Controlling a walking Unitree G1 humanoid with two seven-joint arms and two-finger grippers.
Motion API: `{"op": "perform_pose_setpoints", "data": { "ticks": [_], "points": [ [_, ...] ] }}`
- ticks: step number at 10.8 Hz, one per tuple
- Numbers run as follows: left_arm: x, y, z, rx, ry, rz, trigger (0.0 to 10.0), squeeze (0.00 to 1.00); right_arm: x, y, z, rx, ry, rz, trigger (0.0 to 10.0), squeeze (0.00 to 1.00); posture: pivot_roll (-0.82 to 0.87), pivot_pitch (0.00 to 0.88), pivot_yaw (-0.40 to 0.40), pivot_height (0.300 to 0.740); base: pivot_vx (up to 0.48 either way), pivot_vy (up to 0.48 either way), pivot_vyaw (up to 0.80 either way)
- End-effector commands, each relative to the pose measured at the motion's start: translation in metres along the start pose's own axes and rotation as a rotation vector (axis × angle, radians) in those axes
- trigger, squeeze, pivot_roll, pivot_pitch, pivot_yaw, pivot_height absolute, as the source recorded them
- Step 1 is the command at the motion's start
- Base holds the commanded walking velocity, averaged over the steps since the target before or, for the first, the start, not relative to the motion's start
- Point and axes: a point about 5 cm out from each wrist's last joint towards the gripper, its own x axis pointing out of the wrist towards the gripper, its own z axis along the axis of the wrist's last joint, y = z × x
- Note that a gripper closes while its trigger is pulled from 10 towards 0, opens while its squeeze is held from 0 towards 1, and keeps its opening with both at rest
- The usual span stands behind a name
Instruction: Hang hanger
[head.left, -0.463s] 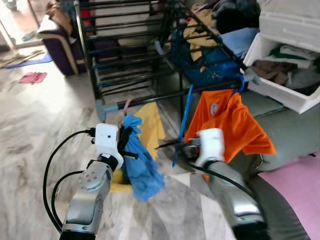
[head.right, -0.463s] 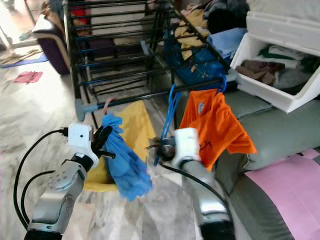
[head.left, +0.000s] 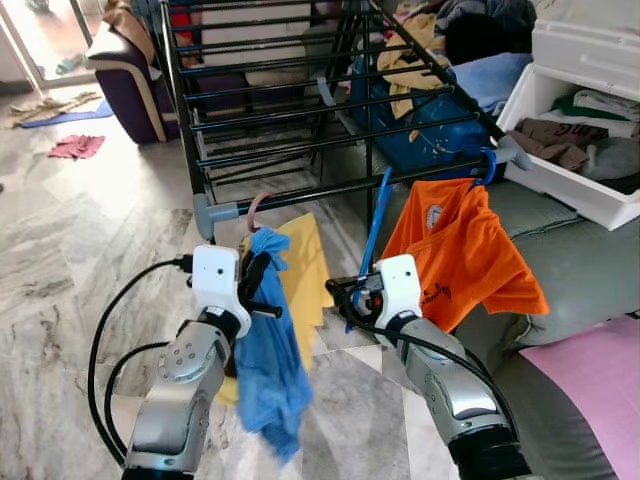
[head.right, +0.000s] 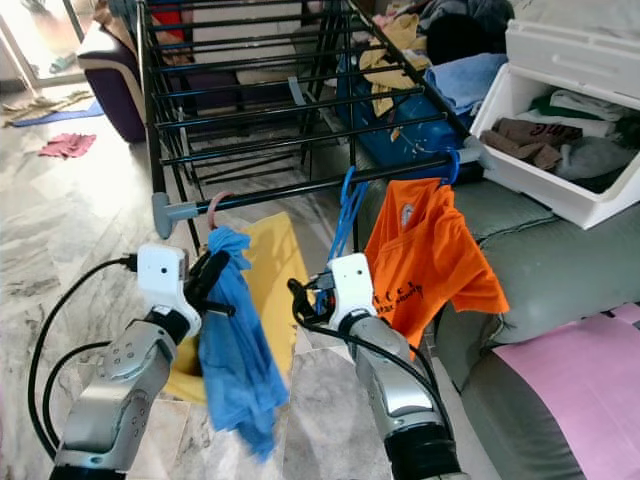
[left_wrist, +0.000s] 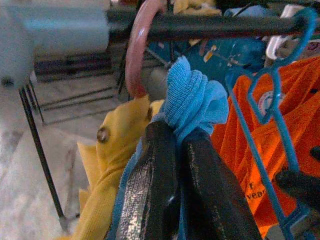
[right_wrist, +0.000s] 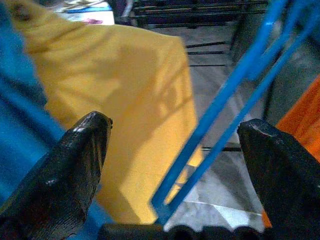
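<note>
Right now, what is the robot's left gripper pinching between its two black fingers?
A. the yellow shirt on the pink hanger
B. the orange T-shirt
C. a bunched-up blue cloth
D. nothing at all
C. In the left wrist view the left gripper is shut on the bunched-up blue cloth, which hangs down from it in the head views, beside the yellow shirt.

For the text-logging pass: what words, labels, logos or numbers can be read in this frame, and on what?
orange shirt: a round chest badge and dark lines of print near the right gripper; too blurred to read.
Left wrist view, orange shirt: partial print, possibly "F" and "VEN"; uncertain.
No other text is legible.
</note>
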Motion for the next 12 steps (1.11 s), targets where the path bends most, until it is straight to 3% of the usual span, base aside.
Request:
{"op": "perform_pose_setpoints", "data": {
  "ticks": [1, 3, 5, 8, 9, 10, 12],
  "points": [
    [-0.001, 0.002, 0.005, -0.007, -0.017, 0.015, 10.0, 0.00, 0.000, -0.005, 0.001, 0.000, -0.011, -0.031, 10.0, 0.00, 0.03, 0.092, -0.020, 0.740, 0.000, 0.000, 0.00],
    [0.000, -0.002, 0.009, 0.007, -0.019, -0.019, 10.0, 0.00, -0.002, -0.017, 0.007, -0.034, -0.049, -0.130, 10.0, 0.00, 0.02, 0.096, -0.015, 0.740, 0.000, 0.000, 0.00],
    [-0.007, -0.012, 0.022, 0.024, -0.060, -0.101, 10.0, 0.00, -0.015, -0.036, 0.023, -0.039, -0.154, -0.307, 10.0, 0.00, 0.03, 0.097, -0.024, 0.740, 0.000, 0.000, 0.00],
    [-0.041, -0.021, 0.046, 0.157, -0.167, -0.134, 10.0, 0.00, -0.040, -0.042, 0.017, -0.071, -0.162, -0.356, 10.0, 0.00, 0.04, 0.106, -0.028, 0.740, 0.000, 0.000, 0.00],
    [-0.047, -0.008, 0.055, 0.167, -0.224, 0.007, 10.0, 0.00, -0.044, -0.048, 0.013, -0.076, -0.148, -0.387, 10.0, 0.00, 0.04, 0.106, -0.028, 0.740, 0.000, 0.000, 0.00],
    [-0.049, 0.015, 0.050, 0.151, -0.189, 0.144, 10.0, 0.00, -0.045, -0.051, 0.013, -0.076, -0.147, -0.404, 10.0, 0.00, 0.05, 0.105, -0.029, 0.740, 0.000, 0.000, 0.00],
    [-0.047, 0.033, 0.045, 0.129, -0.149, 0.208, 10.0, 0.00, -0.042, -0.050, 0.019, -0.081, -0.160, -0.397, 10.0, 0.00, 0.04, 0.101, -0.039, 0.740, 0.000, 0.000, 0.00]
  ]
}}
